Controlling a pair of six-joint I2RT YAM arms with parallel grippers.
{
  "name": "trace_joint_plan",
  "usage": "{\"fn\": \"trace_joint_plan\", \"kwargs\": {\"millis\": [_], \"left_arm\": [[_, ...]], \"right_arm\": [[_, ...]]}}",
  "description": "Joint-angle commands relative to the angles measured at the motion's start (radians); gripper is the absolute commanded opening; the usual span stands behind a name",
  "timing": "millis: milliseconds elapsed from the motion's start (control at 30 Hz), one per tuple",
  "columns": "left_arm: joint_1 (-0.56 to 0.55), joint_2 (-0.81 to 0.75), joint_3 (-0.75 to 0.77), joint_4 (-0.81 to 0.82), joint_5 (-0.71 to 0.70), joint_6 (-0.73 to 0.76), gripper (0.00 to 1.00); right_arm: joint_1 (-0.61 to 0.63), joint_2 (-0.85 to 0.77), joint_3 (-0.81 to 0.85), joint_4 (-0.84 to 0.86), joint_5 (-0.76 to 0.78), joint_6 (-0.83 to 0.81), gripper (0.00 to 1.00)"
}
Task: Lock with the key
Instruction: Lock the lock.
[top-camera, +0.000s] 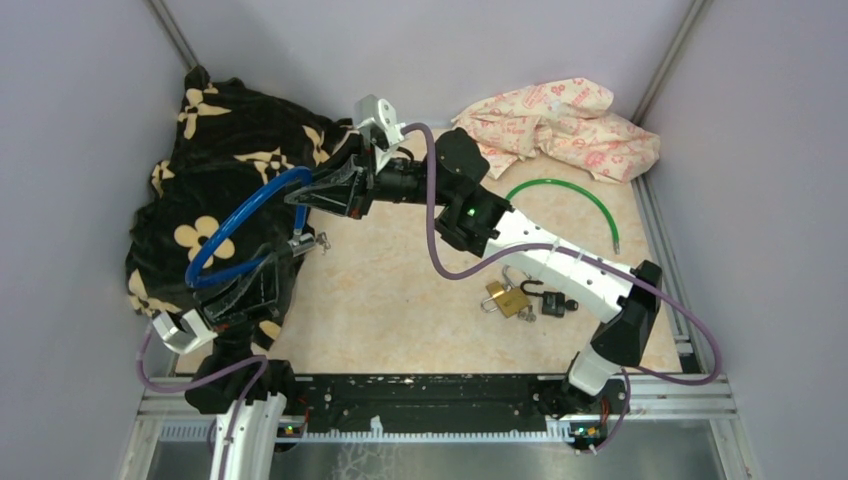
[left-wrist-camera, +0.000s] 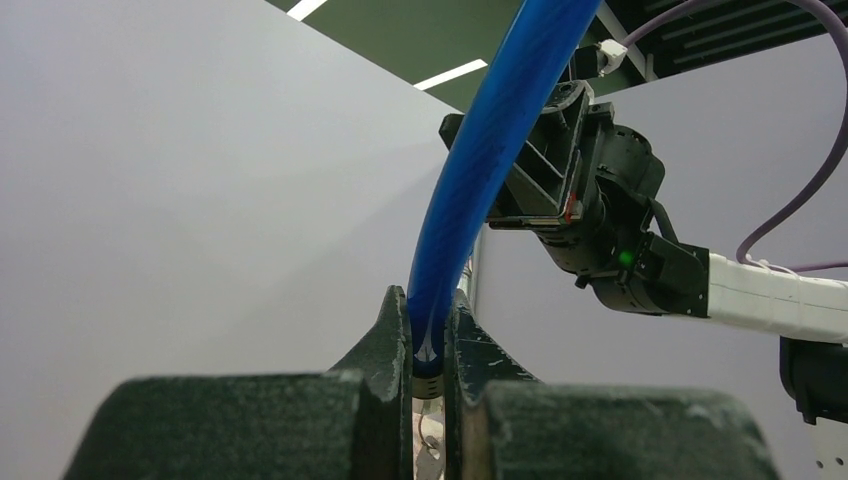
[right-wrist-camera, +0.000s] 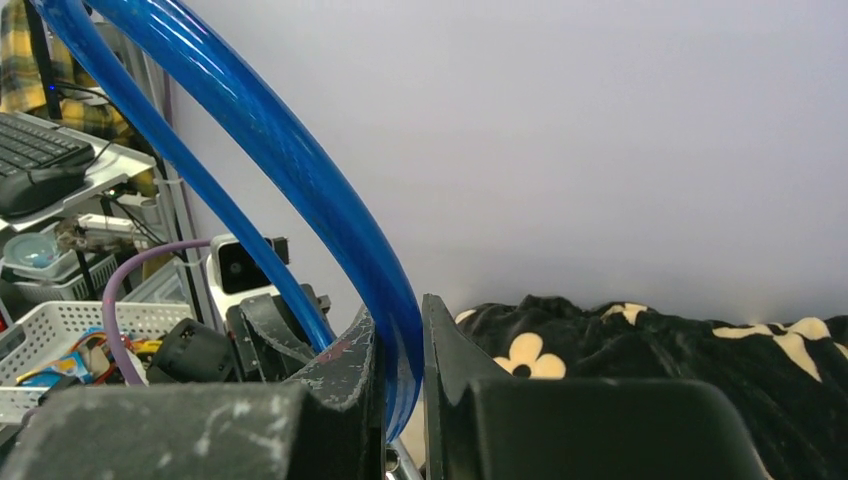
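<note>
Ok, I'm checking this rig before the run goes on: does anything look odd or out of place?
No. The left gripper and right gripper both pinch a blue cable, holding it as an arched loop above the table. Meanwhile the brass padlock and black padlock lie on the tabletop, with neither gripper near them.

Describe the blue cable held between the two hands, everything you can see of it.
The blue cable is a glossy, smooth tube, plastic by the look of it, bent into a wide open arc. In the top view it lies over the edge of the black flowered cloth. The left hand pinches it just above a metal-looking collar at one end, and the right hand is shut on another stretch. Nothing else visibly touches it.
</note>
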Motion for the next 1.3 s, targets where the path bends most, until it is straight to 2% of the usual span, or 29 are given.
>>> {"fn": "trace_joint_plan", "kwargs": {"millis": [0, 200, 1267], "left_arm": [[0.01, -0.026, -0.004, 0.005, -0.026, -0.004, 0.0], [0.047, -0.03, -0.005, 0.012, -0.018, -0.015, 0.0], [0.075, -0.035, -0.012, 0.014, -0.022, -0.049, 0.0]], "right_arm": [[0.014, -0.01, 0.051, 0.029, 0.006, -0.018, 0.0], [0.014, -0.007, 0.044, 0.007, 0.022, -0.034, 0.0], [0.014, 0.046, 0.043, 0.052, 0.027, -0.013, 0.0]]}}
